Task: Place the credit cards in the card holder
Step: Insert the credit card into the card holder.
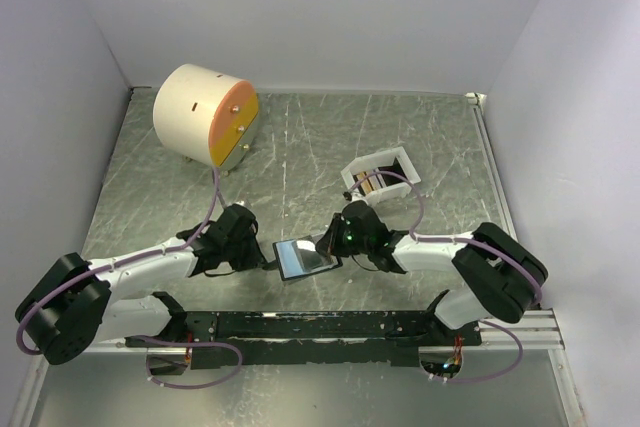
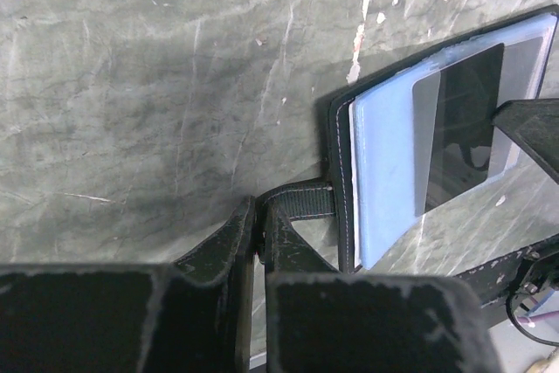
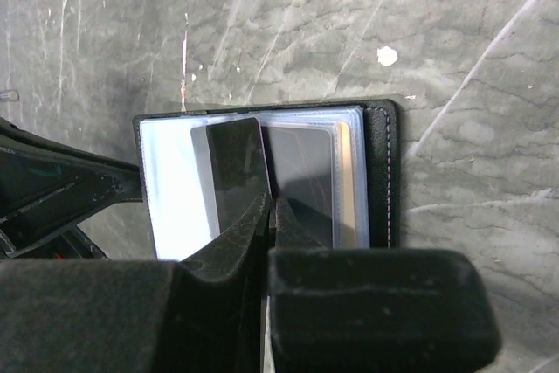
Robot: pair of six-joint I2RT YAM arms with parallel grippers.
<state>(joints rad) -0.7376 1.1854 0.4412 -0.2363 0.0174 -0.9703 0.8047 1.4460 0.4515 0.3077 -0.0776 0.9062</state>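
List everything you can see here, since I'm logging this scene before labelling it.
card holder: one, black with clear sleeves, open on the table between the two grippers
credit card: one, dark glossy face, held over the holder's sleeves
other cards: count unclear, tan-brown, inside the tray
tray: one, white, open-topped, beyond the holder and to the right
cylinder: one, cream with an orange face, far left corner
table: one, grey and marbled, under everything
left gripper: one, black, shut on a tab at the holder's edge
right gripper: one, black, shut on the credit card
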